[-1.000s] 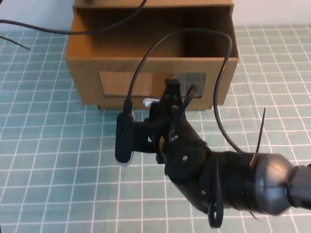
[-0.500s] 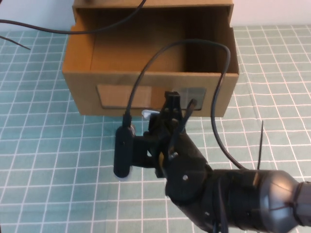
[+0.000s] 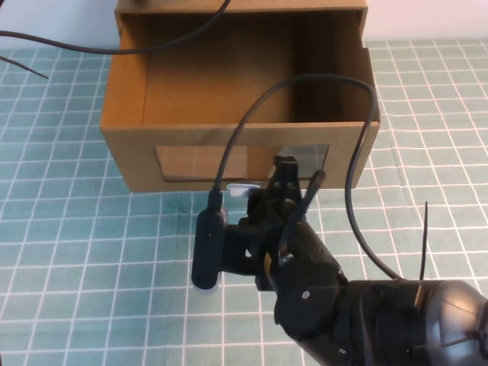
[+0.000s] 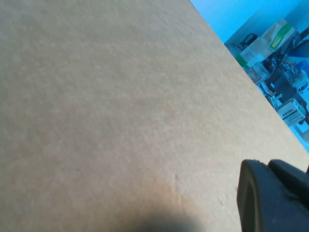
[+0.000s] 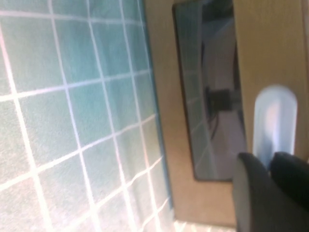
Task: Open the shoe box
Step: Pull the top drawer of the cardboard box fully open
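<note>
Too small to read: print on far cartons. Right gripper low at front wall of box, fingers pressed near together at foot of white tab, beside window; actual pinch unclear. Left gripper closed, against box's plain cardboard. Box mid-table on checked cloth, interior open to view.
</note>
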